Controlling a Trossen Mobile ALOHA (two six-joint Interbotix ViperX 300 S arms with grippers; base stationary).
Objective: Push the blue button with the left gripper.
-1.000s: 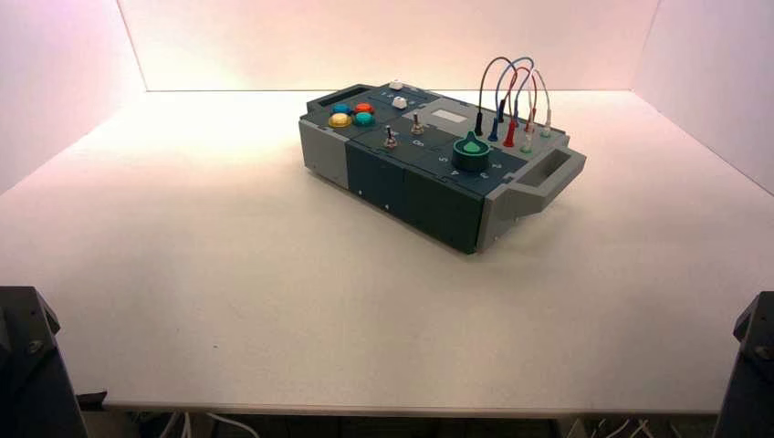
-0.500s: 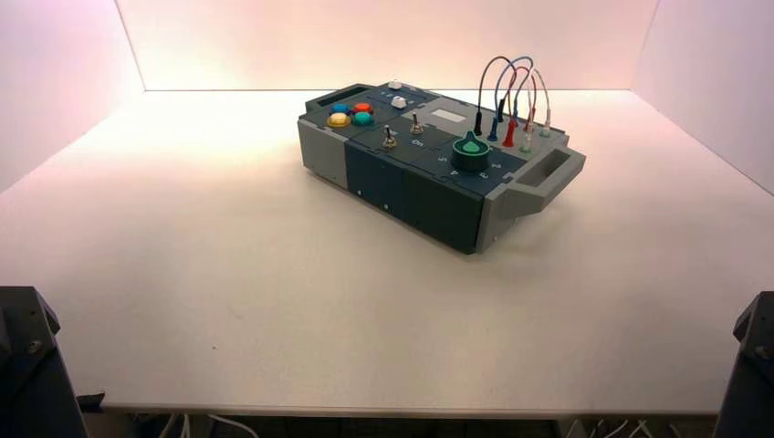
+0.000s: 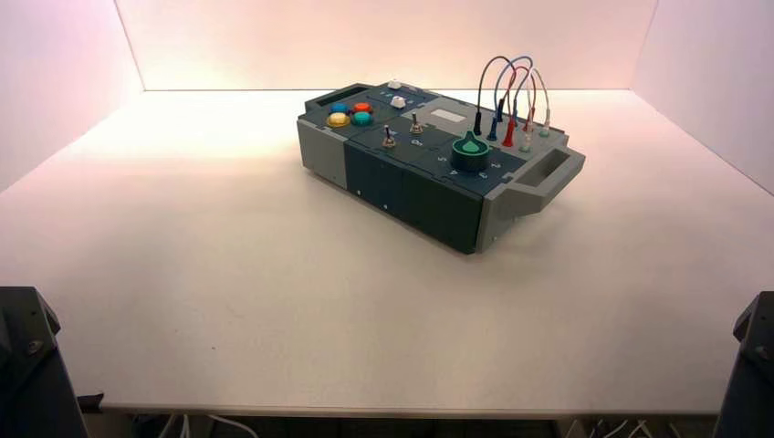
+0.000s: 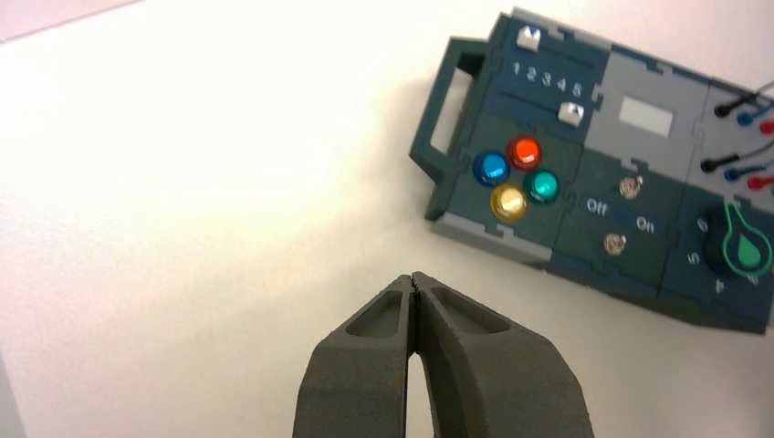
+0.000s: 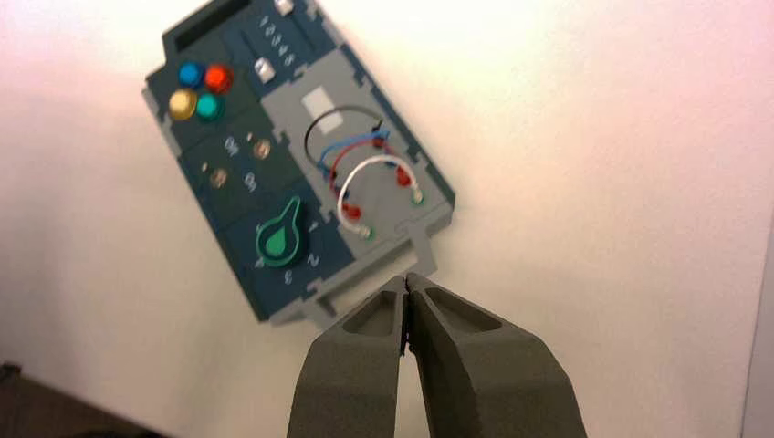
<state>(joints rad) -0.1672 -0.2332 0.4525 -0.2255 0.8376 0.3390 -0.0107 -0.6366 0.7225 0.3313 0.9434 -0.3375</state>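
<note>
The blue button (image 3: 339,108) sits in a cluster with a red, a yellow and a teal button at the far left end of the grey-blue box (image 3: 411,182). It also shows in the left wrist view (image 4: 491,169) and the right wrist view (image 5: 190,74). My left gripper (image 4: 413,279) is shut and empty, over bare table well short of the box's button end. My right gripper (image 5: 404,279) is shut and empty, near the box's handle end. Neither gripper shows in the high view.
The box also bears two toggle switches (image 4: 622,214) lettered Off and On, a large green knob (image 3: 471,151), two white-capped sliders (image 4: 548,75) by the numbers 1 to 5, and looped wires (image 3: 511,100). Dark arm parts stand at the near corners (image 3: 27,365) (image 3: 753,356).
</note>
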